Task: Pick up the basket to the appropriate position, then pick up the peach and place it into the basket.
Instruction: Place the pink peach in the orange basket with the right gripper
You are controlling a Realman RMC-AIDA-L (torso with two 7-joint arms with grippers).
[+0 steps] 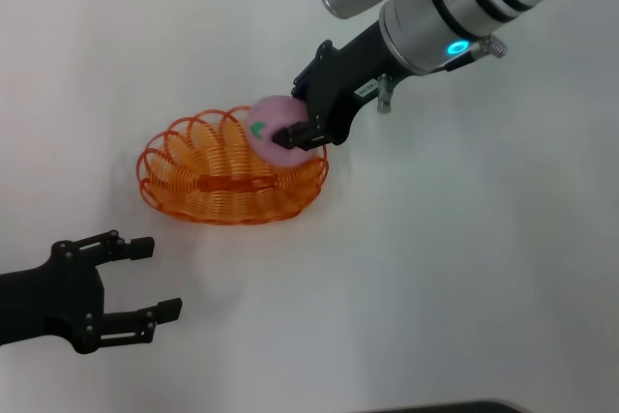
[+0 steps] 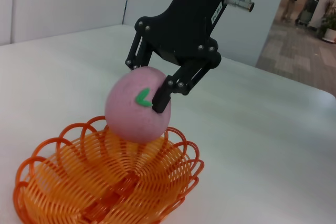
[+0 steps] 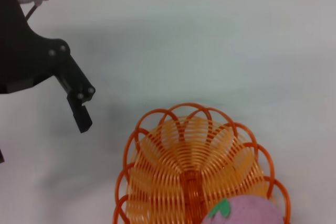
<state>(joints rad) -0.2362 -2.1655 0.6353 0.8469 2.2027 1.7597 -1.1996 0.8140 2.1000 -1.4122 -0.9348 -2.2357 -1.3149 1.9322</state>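
The orange wire basket sits on the white table, left of centre. My right gripper is shut on the pink peach and holds it just over the basket's right rim. The green leaf mark faces up and to the left. In the left wrist view the peach hangs low over the far rim of the basket, between the black fingers. I cannot tell whether it touches the wires. My left gripper is open and empty at the lower left, in front of the basket.
The white table spreads around the basket. In the right wrist view the basket and the peach lie below, with one finger of the left gripper off to the side.
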